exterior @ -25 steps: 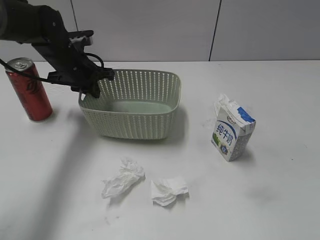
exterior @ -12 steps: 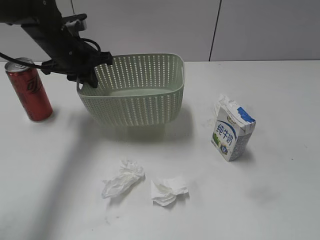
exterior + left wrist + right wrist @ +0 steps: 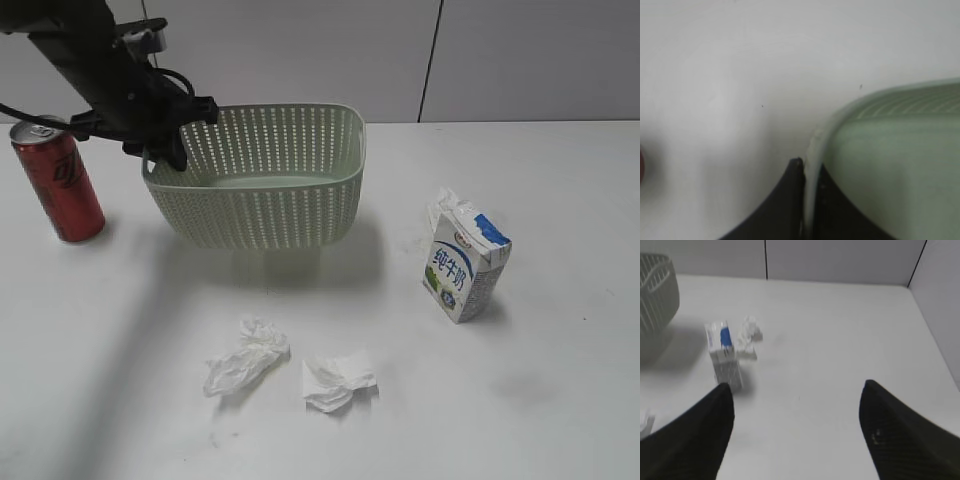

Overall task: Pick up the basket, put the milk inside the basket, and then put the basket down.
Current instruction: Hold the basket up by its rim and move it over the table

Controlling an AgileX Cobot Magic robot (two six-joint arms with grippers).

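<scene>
White counter [image 3: 560, 400] under grey wall panels, seam lines running up the far wall. At far left, stood one red soda can [image 3: 58, 180], upright, just beside the left arm. Next to it, left end effector [image 3: 165, 150] clenched on the left rim of the basket [image 3: 265, 200]; confirmed in the left wrist view, where dark fingers [image 3: 790, 200] pinched the pale green wall [image 3: 880, 165] from both sides. Held clear of the counter, tilted, with shadow beneath and long axis running left to right. Open mouth facing up and slightly toward the near side, nothing seen inside.

Nearer, below the basket, lay two crumpled white tissues [image 3: 245, 355], side by side yet apart, with a third scrap of tissue [image 3: 445, 205] touching the far side of the carton.

Right of centre, stood one milk [image 3: 466, 262] carton, upright on the counter, well apart from the basket and to its right and slightly nearer. Seen also in the right wrist view: milk [image 3: 724, 357] ahead and to the left of the right end effector [image 3: 795, 430], whose two dark fingers [image 3: 895, 435] were spread wide, released, grasping nothing. Out of the exterior view altogether.

Judged the turning relation: carton to the right of the held basket, nearer the free right arm than the occupied left one. Likely called for the right end effector to move forward and left, close across the carton's narrow body, then carry it leftward over the basket's right rim. Risk judged in nudging the tall carton over.
</scene>
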